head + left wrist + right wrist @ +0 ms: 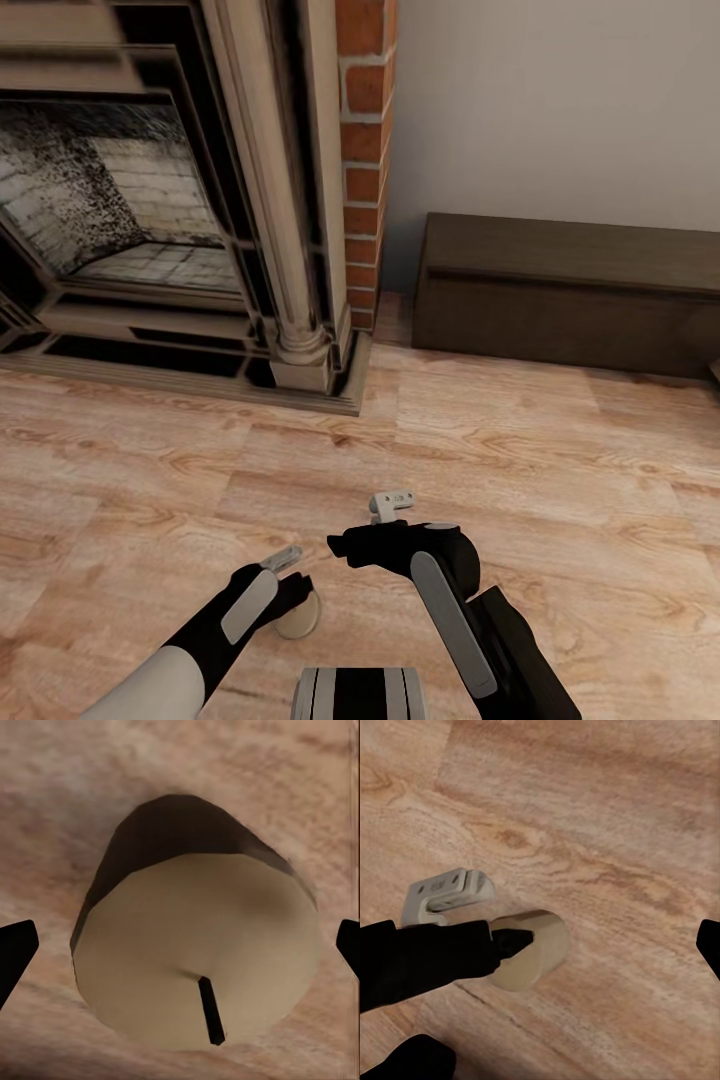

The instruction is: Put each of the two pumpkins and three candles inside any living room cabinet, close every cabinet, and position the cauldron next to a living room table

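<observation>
A short pale candle [300,617] with a dark wick sits on the wood floor close in front of me. My left gripper [292,585] hangs open just above it. In the left wrist view the candle [195,952] lies between the two black fingertips [15,952], which stand apart from its sides. The right wrist view looks down on the same candle [540,945] with a left finger over its edge. My right gripper [342,548] hovers open and empty a little to the candle's right. The long dark-brown cabinet [570,290] stands shut against the far wall. No pumpkin or cauldron is in view.
A stone fireplace [150,230] with a brick column [362,150] takes up the far left, its hearth step [200,385] jutting onto the floor. Bare wood floor [560,460] stretches between me and the cabinet. My own base [352,695] shows at the bottom edge.
</observation>
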